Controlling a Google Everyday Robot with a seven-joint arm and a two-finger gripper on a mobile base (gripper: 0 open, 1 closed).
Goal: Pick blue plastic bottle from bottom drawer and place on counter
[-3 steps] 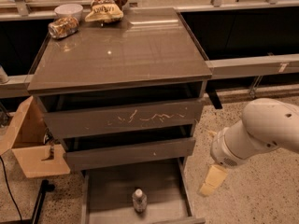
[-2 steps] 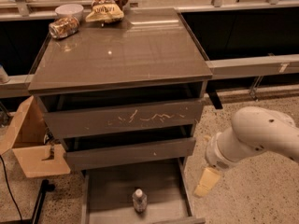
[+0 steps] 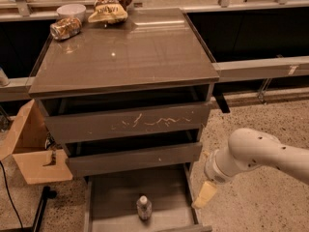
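The blue plastic bottle [image 3: 144, 208] stands upright with its white cap on top, on the floor of the bottom drawer [image 3: 113, 197], near the drawer's front. The bottom drawer is pulled out. The counter [image 3: 125, 57] is the glossy grey-brown cabinet top above it. My gripper [image 3: 204, 195] hangs from the white arm [image 3: 251, 153] just outside the drawer's right side wall, to the right of the bottle and a little above the drawer floor. It holds nothing that I can see.
A crushed can [image 3: 65, 28], a white bowl [image 3: 71, 9] and a chip bag [image 3: 108, 8] sit at the counter's back left. The scratched drawer front [image 3: 130, 122] and middle drawer stick out above the bottom drawer. A cardboard box [image 3: 29, 149] stands to the left.
My arm and gripper have moved left, closer to the bottom drawer's right side. The bottle and drawers have not moved.
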